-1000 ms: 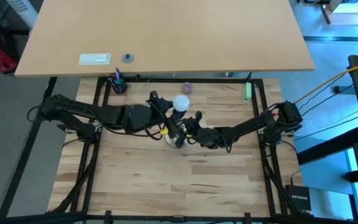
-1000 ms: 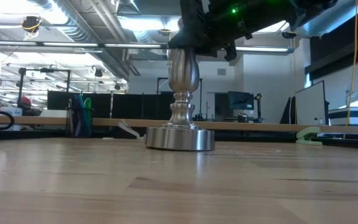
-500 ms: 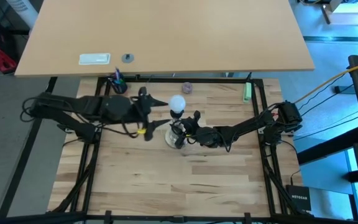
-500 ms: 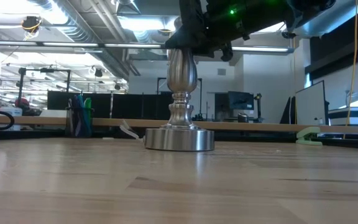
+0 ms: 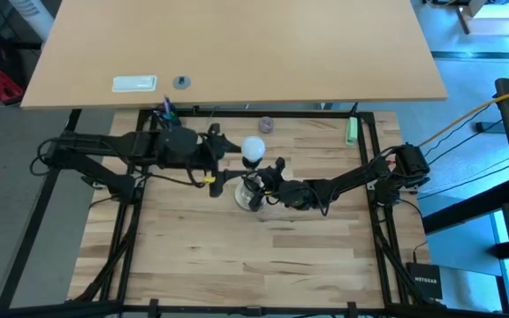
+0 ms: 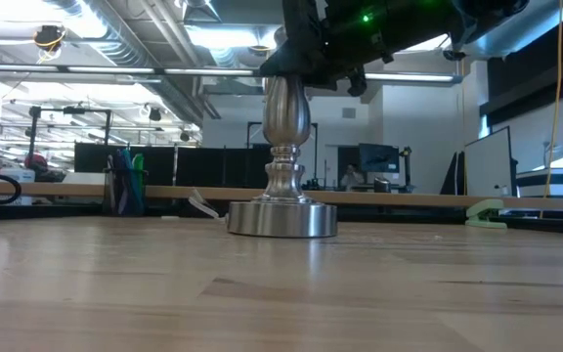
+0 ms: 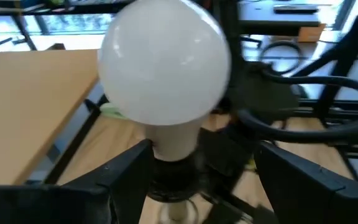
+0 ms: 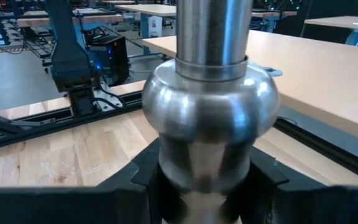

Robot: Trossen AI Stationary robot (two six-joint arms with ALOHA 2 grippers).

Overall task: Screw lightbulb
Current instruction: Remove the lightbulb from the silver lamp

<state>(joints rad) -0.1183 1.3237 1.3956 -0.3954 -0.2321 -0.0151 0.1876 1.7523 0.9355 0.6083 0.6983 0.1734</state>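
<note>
The white lightbulb (image 7: 165, 62) stands upright with its narrow base in the dark socket (image 7: 169, 177) on top of the silvery stand (image 6: 283, 147). The stand's round foot (image 6: 283, 218) rests on the wooden table. My left gripper (image 5: 228, 157) is open just to the left of the bulb, one finger (image 7: 120, 177) on each side of the bulb's neck without touching it. My right gripper (image 5: 256, 181) comes in from the right and is shut on the stand's stem. My right gripper pinches the stand's stem (image 8: 205, 165) between its two fingers, just under a round bulge (image 8: 210, 106) high on the stand. The fingers come in nearly level from the table's right side and lie across the stem. The stand stays upright on its foot.
A cup of pens (image 5: 167, 119) sits at the table's far left, a small greyish knob (image 5: 265, 124) behind the bulb, a green object (image 5: 351, 131) at the far right. Beyond is a second tabletop (image 5: 325, 53). The near half of the wooden table (image 5: 254, 265) is bare.
My left gripper has opened, let go of the lightbulb and drawn back toward the table's left edge, turning at the wrist as it went. The bulb has stayed upright in the socket. The stand has not moved.
</note>
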